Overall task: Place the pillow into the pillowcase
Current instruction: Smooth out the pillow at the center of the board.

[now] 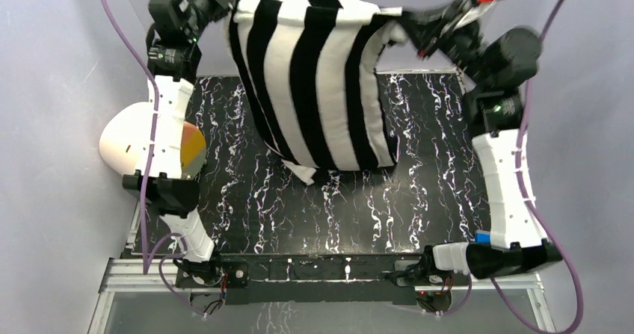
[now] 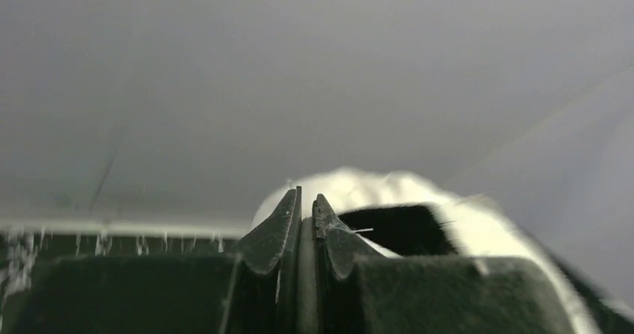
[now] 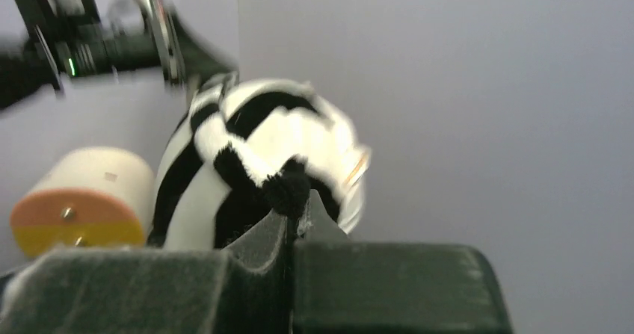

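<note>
The black and white striped pillowcase [image 1: 314, 72] hangs plump and bulging between both arms above the table's far edge, its lower end resting on the marbled top. The pillow is hidden inside it; a plain white corner [image 1: 301, 172] shows at the bottom, and I cannot tell whether it is pillow or stripe. My left gripper [image 1: 230, 9] is shut on the upper left corner; in the left wrist view the gripper [image 2: 306, 199] pinches a thin pale layer of the pillowcase [image 2: 404, 229]. My right gripper [image 1: 410, 26] is shut on the upper right corner, where the right wrist view has the gripper [image 3: 299, 211] clamping a black tuft of the pillowcase [image 3: 262, 136].
A cream cylinder with an orange and yellow face [image 1: 146, 143] lies at the table's left edge beside the left arm, and shows in the right wrist view as the cream cylinder [image 3: 82, 199]. The black white-veined tabletop [image 1: 321, 214] stretches in front of the pillowcase. Grey walls close in on all sides.
</note>
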